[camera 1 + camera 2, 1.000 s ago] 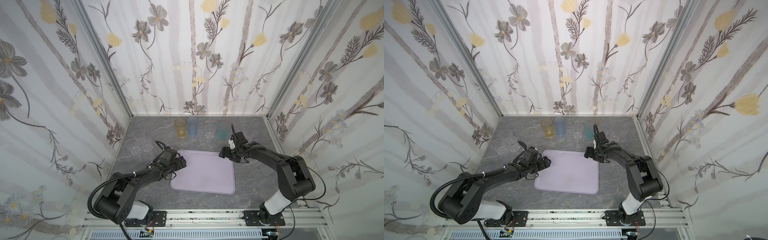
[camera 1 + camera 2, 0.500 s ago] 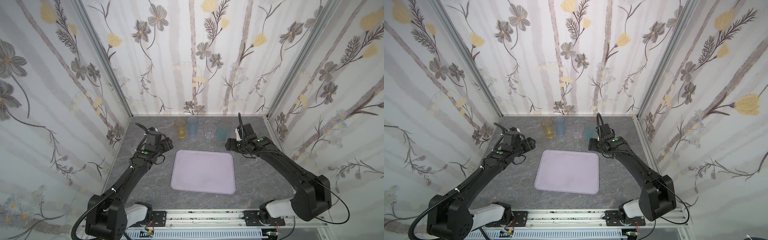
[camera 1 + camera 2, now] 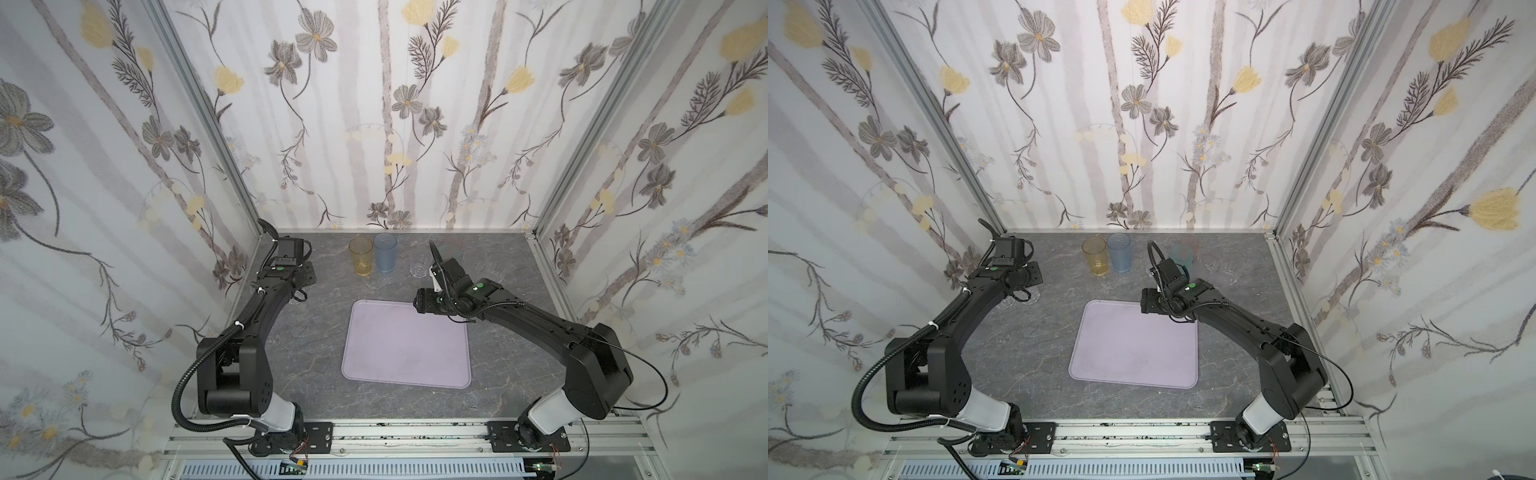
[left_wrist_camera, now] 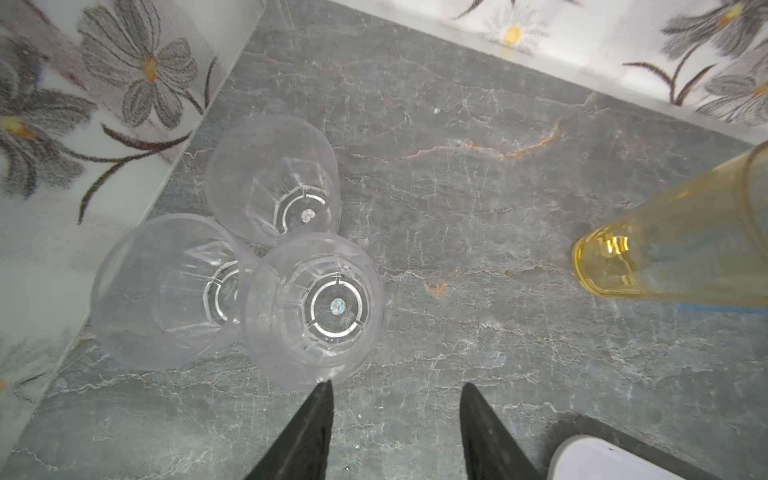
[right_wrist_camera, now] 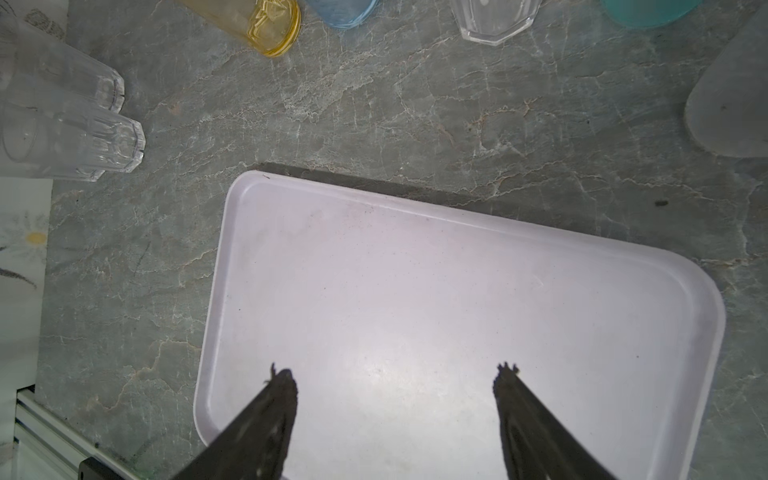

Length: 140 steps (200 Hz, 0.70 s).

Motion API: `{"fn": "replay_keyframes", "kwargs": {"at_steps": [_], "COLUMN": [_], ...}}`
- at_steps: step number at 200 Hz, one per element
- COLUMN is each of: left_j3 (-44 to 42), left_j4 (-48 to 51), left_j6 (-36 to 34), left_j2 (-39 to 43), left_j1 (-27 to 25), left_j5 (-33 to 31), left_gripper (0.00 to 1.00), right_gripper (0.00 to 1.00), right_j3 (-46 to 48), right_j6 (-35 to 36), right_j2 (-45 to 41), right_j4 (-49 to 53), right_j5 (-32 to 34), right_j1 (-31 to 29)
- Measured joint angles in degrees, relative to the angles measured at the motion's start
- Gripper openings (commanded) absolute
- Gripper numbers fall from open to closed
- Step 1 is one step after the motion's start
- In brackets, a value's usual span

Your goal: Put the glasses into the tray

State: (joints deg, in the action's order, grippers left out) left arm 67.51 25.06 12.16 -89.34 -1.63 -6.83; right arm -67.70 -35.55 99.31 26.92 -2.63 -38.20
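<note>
Three white walls (image 3: 374, 104) printed with grey and yellow long-stemmed flowers enclose a grey, marble-veined tabletop (image 3: 309, 340). Silver metal posts (image 3: 202, 104) line the back corners. A silver rail (image 3: 415, 431) edges the front. Light is soft and even.

your left arm (image 3: 266, 309) and right arm (image 3: 536, 326) flank the lilac tray (image 3: 405, 347); behind it the amber glass (image 3: 360, 258) stands just beside the blue glass (image 3: 385, 254).

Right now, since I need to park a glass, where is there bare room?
The tray is bare all over. Bare tabletop also lies between the tray and the front rail, and between its back edge and the amber glass and blue glass. Crowded: three clear glasses huddle at the left wall; the teal glass and others fill the back right corner.
</note>
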Motion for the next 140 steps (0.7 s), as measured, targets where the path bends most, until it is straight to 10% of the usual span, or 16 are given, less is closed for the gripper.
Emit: {"fn": "replay_keyframes", "kwargs": {"at_steps": [140], "left_j3": [8.8], "left_j4": [1.3], "left_j6": [-5.1], "left_j2": [-16.5], "left_j1": [1.4], "left_j5": [0.0], "left_gripper": [0.00], "right_gripper": [0.73], "right_j3": [2.8], "right_j6": [0.3], "right_j2": [1.6], "right_j4": [-2.7], "right_j5": [-0.4], "right_j1": [-0.1]}}
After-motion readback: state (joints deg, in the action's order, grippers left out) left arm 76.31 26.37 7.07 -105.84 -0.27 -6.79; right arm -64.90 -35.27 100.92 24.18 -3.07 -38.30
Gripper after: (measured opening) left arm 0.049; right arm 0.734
